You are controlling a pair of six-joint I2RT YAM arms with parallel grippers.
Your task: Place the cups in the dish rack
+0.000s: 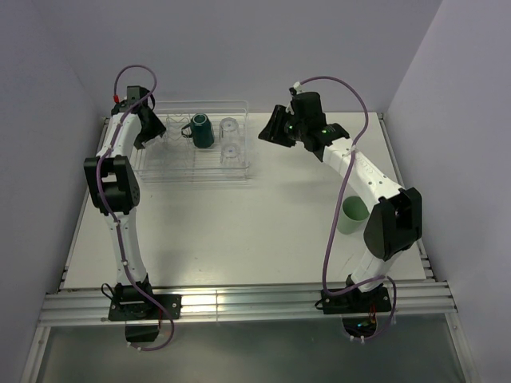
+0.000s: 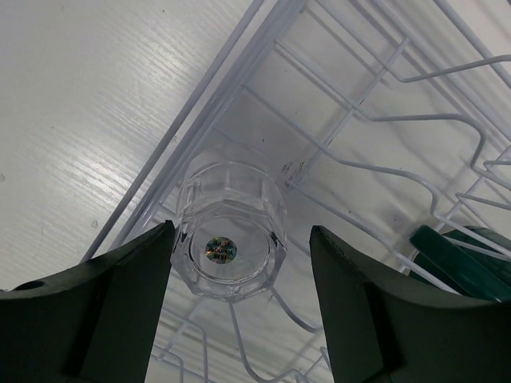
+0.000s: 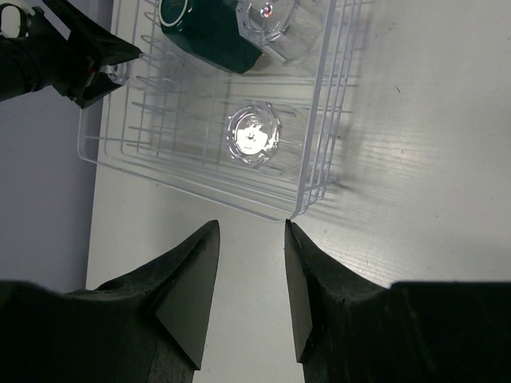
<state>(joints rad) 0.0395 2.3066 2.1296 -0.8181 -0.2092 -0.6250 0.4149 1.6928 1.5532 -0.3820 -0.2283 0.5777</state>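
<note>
The white dish rack (image 1: pixel 172 163) stands at the back left of the table. In it are the dark green mug (image 1: pixel 201 130) and two clear glass tumblers (image 1: pixel 229 126) (image 1: pixel 232 150). My left gripper (image 1: pixel 153 128) is open over the rack's left end. In the left wrist view it (image 2: pixel 241 231) straddles a third tumbler (image 2: pixel 231 243), base towards the camera, standing in the rack (image 2: pixel 351 120). The glass is close to the left finger. My right gripper (image 1: pixel 271 128) (image 3: pixel 250 226) is open and empty just right of the rack (image 3: pixel 319 120). The mint-green cup (image 1: pixel 352 215) stands on the table at the right.
The right wrist view shows one tumbler (image 3: pixel 252 140) near the rack's corner, another (image 3: pixel 271 20) and the mug (image 3: pixel 200 32) further in, and the left gripper (image 3: pixel 80 64) beyond. The mug's edge (image 2: pixel 459 251) shows in the left wrist view. Walls close in behind and at both sides.
</note>
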